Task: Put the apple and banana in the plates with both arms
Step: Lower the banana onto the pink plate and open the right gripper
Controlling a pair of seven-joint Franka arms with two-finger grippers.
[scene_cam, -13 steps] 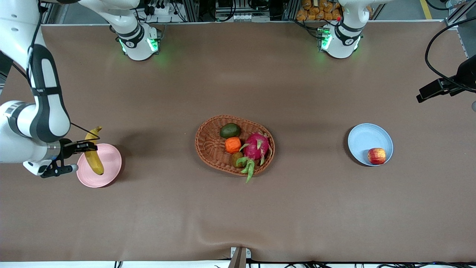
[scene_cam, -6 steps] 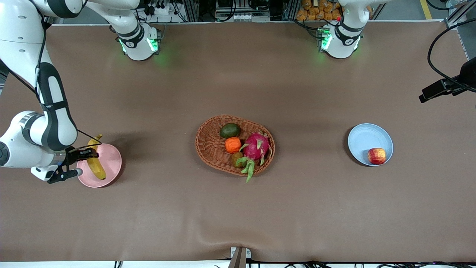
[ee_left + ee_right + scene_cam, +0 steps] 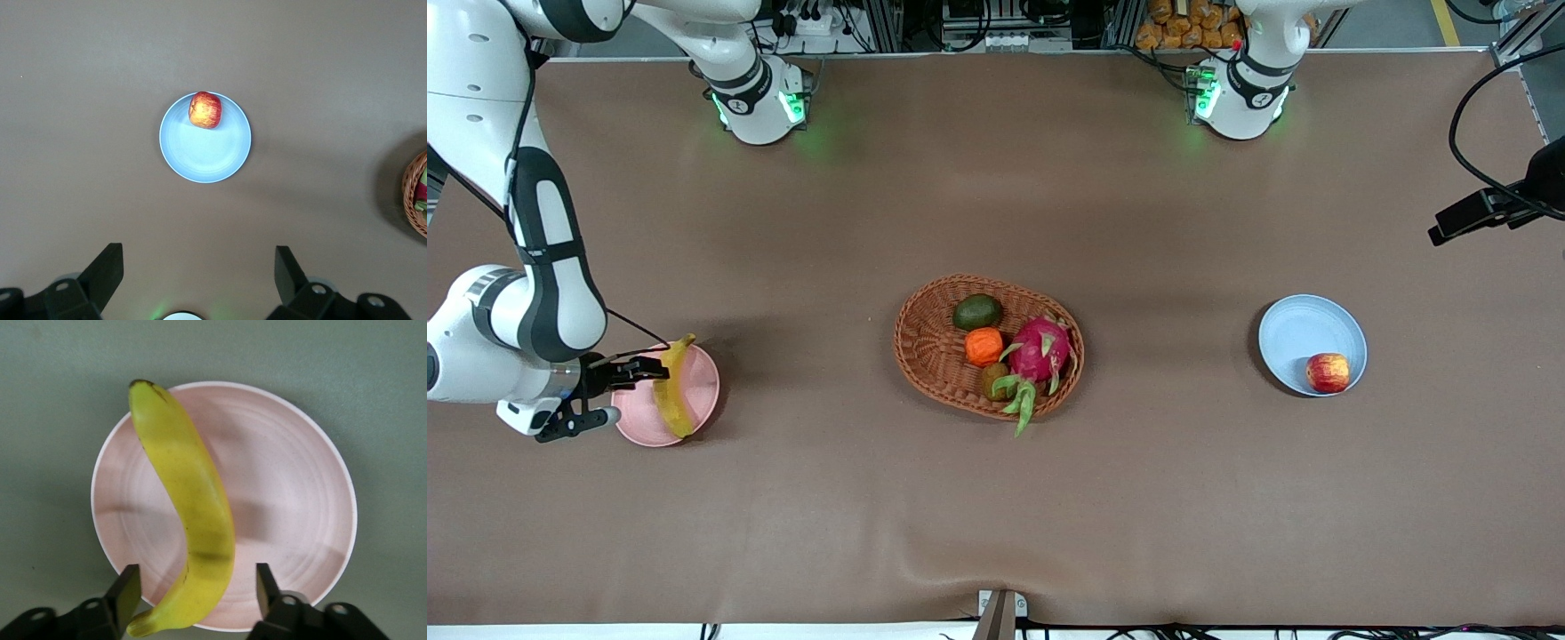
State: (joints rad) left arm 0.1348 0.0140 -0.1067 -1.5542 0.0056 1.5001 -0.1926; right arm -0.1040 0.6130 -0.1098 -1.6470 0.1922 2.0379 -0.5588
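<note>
Fingers (image 3: 127, 590) of the right gripper (image 3: 197, 577): spread apart, clasping nothing, one on each flank of the banana (image 3: 190, 513) near its lower end. Narrow gap visible between each finger and the yellow skin; no contact seen on either side. Low over the pink plate (image 3: 293, 500) at the right arm's end of the table (image 3: 996, 498).

Banana: released, lying in the pink plate, curved, dark tip reaching out just past the rim, other end at the rim by the fingers. Off-centre in the plate, toward one edge, with a broad bare stretch of plate beside it.

Fingers (image 3: 107, 263) of the left gripper (image 3: 198, 248): parted wider, with only bare tabletop between them. Held high over the left arm's end of the table, waiting, well clear of the blue plate (image 3: 203, 157) seen below.

Apple (image 3: 1328, 372): resting in the blue plate, against the rim nearer the front camera, well apart from either set of fingers.

Between the two plates, mid-table: wicker basket (image 3: 934, 356) holding a dragon fruit (image 3: 1040, 348), an orange fruit (image 3: 984, 346), a green avocado-like fruit (image 3: 977, 312) and a small brownish one (image 3: 994, 380); well apart from both grippers.
</note>
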